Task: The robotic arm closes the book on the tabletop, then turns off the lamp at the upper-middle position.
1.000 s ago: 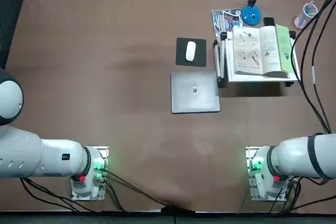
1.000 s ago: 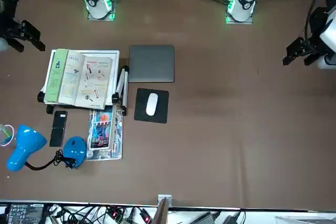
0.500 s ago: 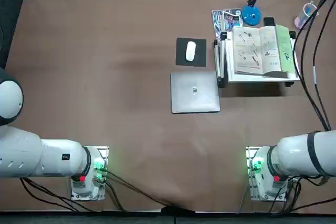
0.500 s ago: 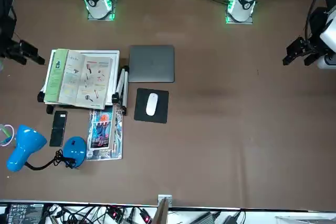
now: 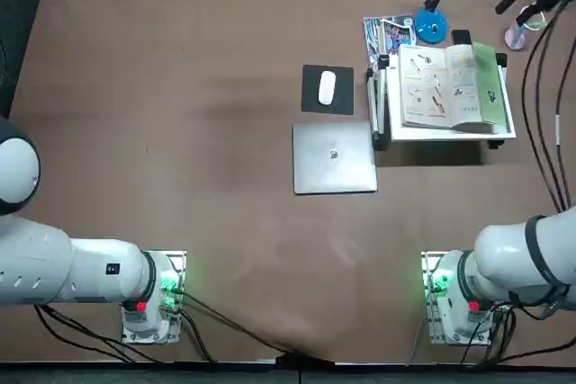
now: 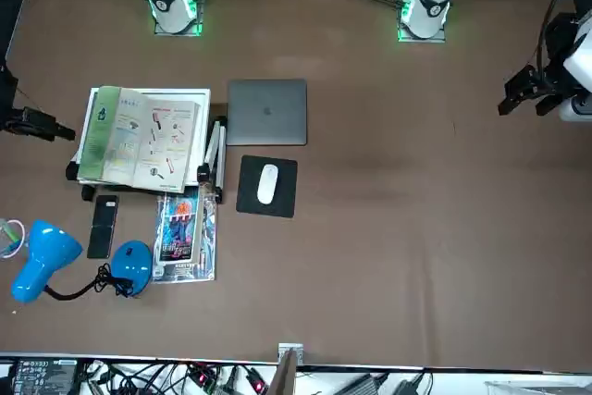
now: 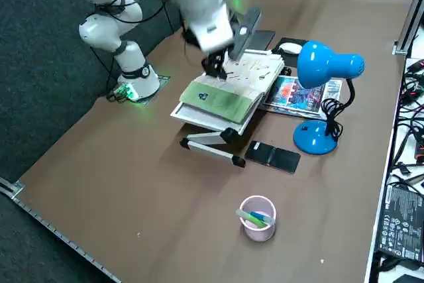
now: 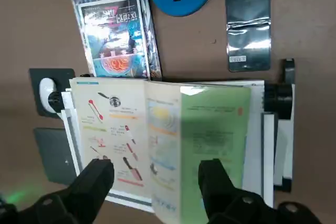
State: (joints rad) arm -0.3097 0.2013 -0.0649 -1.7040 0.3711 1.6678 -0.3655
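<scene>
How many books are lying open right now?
1: the green-covered book, open on the white stand; the right gripper is above it.

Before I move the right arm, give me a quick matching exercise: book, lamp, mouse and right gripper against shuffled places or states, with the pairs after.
Column one
1. book
2. lamp
3. mouse
4. right gripper

Column two
A. on the black pad
B. raised over the tabletop, fingers apart
C. lying open on the white stand
D. blue, standing beside the magazine

Pairs: 1-C, 2-D, 3-A, 4-B
</scene>
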